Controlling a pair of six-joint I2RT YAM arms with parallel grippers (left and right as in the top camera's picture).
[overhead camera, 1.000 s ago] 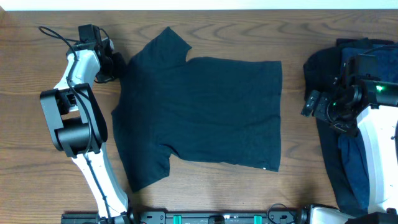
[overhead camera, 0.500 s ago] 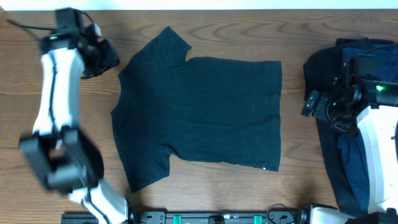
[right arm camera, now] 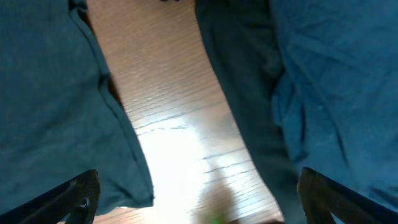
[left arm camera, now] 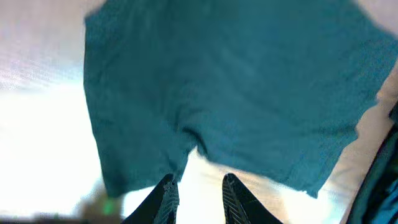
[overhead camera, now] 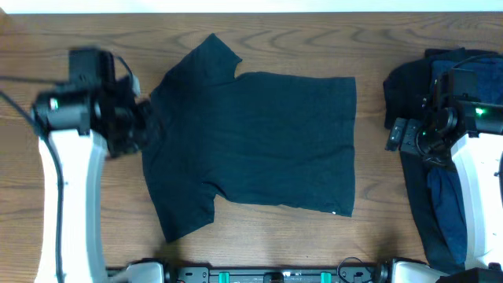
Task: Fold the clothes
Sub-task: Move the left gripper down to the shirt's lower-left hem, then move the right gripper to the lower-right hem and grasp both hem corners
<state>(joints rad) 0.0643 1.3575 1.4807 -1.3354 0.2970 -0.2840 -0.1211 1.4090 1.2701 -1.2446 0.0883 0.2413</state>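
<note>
A dark short-sleeved T-shirt point(overhead camera: 259, 137) lies spread flat in the middle of the table, sleeves to the left, hem to the right, with a small white label point(overhead camera: 333, 212) near the hem. My left gripper point(overhead camera: 141, 126) hovers at the shirt's left edge. In the left wrist view the left gripper point(left arm camera: 199, 191) stands slightly open, nothing between its fingers, the shirt point(left arm camera: 230, 81) ahead of it. My right gripper point(overhead camera: 397, 135) is wide open above the bare strip between the shirt's hem point(right arm camera: 50, 93) and a pile of black and navy clothes point(overhead camera: 440, 196).
The wooden table point(overhead camera: 71, 236) shows bare wood left of the shirt and along the front. The clothes pile point(right arm camera: 323, 74) lies partly under the right arm at the table's right edge. The table's back edge meets a white wall.
My left arm pulled back from the shirt's upper left edge, then swung forward to the middle of that edge. Its jaws came apart. The right arm and the shirt stayed put.
</note>
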